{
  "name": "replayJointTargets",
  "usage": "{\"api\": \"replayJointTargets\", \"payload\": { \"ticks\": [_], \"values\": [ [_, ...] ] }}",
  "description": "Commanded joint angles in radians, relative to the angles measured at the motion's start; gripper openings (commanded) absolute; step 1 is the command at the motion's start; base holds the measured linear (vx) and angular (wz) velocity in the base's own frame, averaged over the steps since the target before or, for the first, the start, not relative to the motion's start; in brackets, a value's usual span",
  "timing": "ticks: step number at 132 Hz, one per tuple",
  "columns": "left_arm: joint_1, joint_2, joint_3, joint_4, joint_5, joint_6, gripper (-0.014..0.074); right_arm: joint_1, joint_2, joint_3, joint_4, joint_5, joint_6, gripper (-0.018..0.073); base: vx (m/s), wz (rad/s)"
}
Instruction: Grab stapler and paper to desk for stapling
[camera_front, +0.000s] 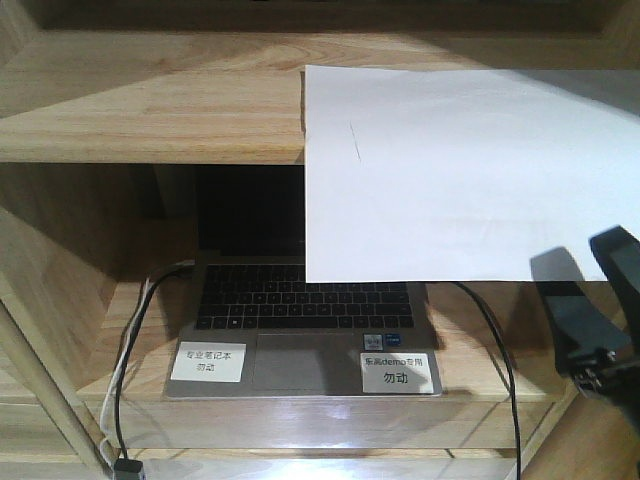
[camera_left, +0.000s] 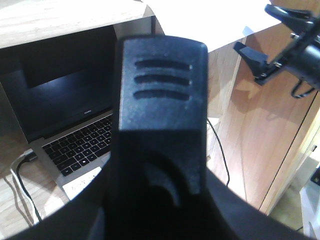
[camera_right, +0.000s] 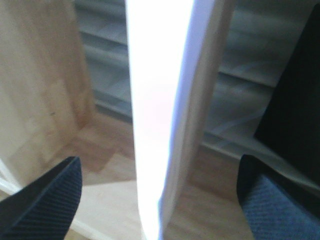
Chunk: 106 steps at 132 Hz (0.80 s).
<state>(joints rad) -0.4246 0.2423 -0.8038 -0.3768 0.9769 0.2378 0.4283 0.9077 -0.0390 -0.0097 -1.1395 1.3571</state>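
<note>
Right gripper (camera_front: 578, 270) hangs wide open just below and right of the paper (camera_front: 460, 170), with the sheet's overhanging edge lined up between its fingers in the wrist view, not yet touched. We see the shelf unit (camera_front: 150, 110) carrying the paper, whose long axis seems to run left to right, and the laptop (camera_front: 300, 300) below the paper; no stapler shows. Left gripper (camera_left: 160, 90) blocks its own camera, so we cannot tell its opening; we judge the right arm nearer.

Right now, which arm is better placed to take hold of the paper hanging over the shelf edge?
The right arm. The right tool is open and lined up edge-on with the paper overhanging the shelf. The left tool faces the laptop below instead.
</note>
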Motion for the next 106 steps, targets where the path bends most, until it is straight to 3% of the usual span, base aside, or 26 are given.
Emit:
{"api": "replayJointTargets", "payload": {
  "ticks": [1,45,106],
  "values": [
    [-0.004,0.015,-0.027,-0.034,-0.108,0.0,-0.0006,-0.001,0.031,-0.059,-0.003,-0.12,-0.034,0.0594,0.0,0.0],
    [-0.004,0.015,-0.027,-0.034,-0.108,0.0,-0.0006,-0.001,0.162,-0.161,0.002,-0.206,-0.059,0.0594,0.0,0.0],
    [-0.004,0.015,-0.027,-0.034,-0.108,0.0,-0.0006,-0.001,0.18,-0.208,0.06,-0.205,-0.062,0.0594,0.0,0.0]
  ]
}}
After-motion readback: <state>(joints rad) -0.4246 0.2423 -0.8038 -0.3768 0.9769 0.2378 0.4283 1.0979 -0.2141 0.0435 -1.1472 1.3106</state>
